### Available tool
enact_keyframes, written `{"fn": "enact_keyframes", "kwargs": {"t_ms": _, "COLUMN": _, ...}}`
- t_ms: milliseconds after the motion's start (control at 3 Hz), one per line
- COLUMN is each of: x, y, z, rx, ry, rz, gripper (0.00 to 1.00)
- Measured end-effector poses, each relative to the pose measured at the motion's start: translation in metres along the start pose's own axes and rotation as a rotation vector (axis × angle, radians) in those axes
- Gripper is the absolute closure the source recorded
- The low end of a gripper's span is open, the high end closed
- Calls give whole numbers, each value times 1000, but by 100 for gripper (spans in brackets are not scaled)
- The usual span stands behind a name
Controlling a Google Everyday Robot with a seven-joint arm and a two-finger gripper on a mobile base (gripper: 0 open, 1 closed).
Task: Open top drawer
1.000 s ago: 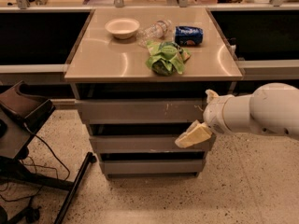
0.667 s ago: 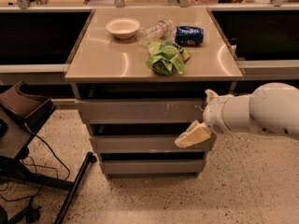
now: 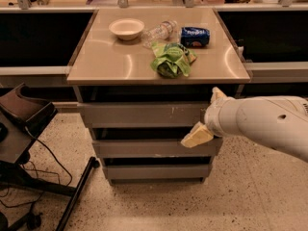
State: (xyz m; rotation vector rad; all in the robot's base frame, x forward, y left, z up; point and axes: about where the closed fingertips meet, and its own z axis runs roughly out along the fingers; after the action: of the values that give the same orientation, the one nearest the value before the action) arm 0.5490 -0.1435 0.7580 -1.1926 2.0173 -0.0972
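Gripper [image 3: 199, 116] at the right end of the top drawer [image 3: 144, 114]
The drawer looks closed just under the table's [image 3: 110, 64] front edge, its long axis running along that edge. The fingers are spread, one above the drawer front near the table's front right corner, one below, so the front lies between them and stretches leftward; the pull likely goes straight out from the front edge

Single high frontal view down onto cabinet [image 3: 120, 66], fingers [image 3: 197, 135] at its right.

Cream gripper [image 3: 201, 116] at grey top drawer [image 3: 139, 114]
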Motion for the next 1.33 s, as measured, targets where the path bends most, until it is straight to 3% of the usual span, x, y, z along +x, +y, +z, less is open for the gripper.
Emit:
{"fn": "enact_keyframes", "kwargs": {"t_ms": 667, "x": 7, "y": -10, "z": 7, "rx": 24, "ry": 31, "rz": -7, "gripper": 0}}
{"fn": "enact_keyframes", "kwargs": {"t_ms": 1333, "x": -1, "y": -32, "z": 69, "rx": -51, "ry": 40, "rz": -17, "gripper": 0}}
